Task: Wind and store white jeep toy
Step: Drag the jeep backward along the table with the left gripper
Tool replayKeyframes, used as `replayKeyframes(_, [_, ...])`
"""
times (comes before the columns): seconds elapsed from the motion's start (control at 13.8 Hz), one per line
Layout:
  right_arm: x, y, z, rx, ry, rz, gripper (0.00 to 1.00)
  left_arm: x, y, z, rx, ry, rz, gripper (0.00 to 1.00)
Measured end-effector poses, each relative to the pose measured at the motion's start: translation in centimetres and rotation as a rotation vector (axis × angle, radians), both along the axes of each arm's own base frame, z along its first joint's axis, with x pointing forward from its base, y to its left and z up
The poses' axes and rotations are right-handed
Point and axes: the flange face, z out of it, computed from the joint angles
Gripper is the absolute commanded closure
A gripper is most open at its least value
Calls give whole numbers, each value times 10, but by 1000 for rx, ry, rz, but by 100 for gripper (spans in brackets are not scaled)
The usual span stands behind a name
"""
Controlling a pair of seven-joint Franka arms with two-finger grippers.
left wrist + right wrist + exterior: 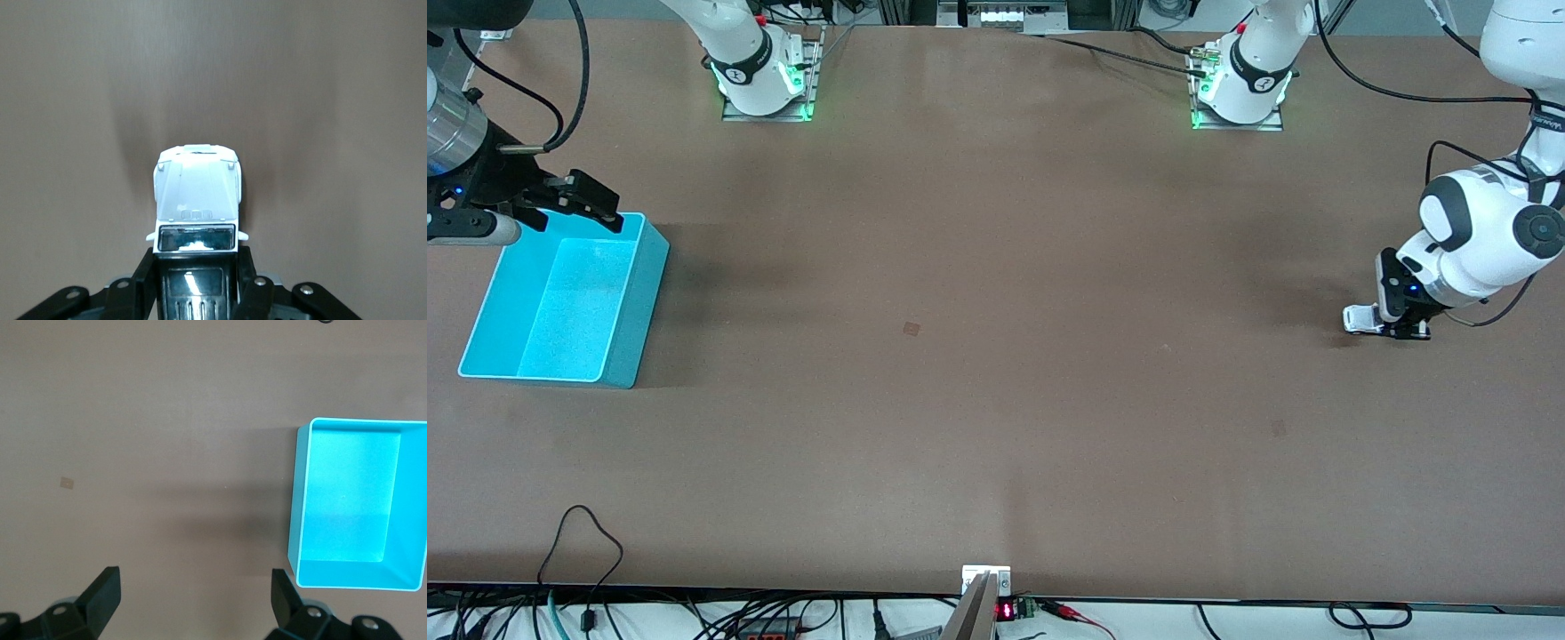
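On the brown table [996,373], left tool [1392,327] grips the white jeep toy [197,200] (right tool [574,209] open).

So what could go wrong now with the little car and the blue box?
The left end effector pinches only the back of the white jeep toy, at the table's left-arm end, so it might slip loose. The turquoise bin sits at the right-arm end, a long carry. The right end effector hangs open over the bin's rim and could get in the way.

The left gripper [1392,324] is low at the bench, clamped on the jeep toy; the right gripper [583,209] waits raised, fingers spread.
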Motion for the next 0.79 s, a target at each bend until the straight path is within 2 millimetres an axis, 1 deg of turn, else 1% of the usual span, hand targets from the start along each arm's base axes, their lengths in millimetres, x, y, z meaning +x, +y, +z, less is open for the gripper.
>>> replayKeyframes(0.14, [0,0,0,0,0,0,0,0,10,0,2,-3,5,83])
replayKeyframes(0.29, [0,0,0,0,0,0,0,0,13,0,2,-4,9,82])
replayKeyframes(0.36, [0,0,0,0,0,0,0,0,14,0,2,-4,9,81])
replayKeyframes(0.43, [0,0,0,0,0,0,0,0,14,0,2,-5,10,73])
replayKeyframes(0.51, [0,0,0,0,0,0,0,0,15,0,3,-5,11,56])
replayKeyframes(0.58, [0,0,0,0,0,0,0,0,16,0,3,-5,12,1])
replayKeyframes(0.72, [0,0,0,0,0,0,0,-2,18,-4,-1,4,18,0])
replayKeyframes(0.79, [0,0,0,0,0,0,0,-5,19,-14,-12,35,21,0])
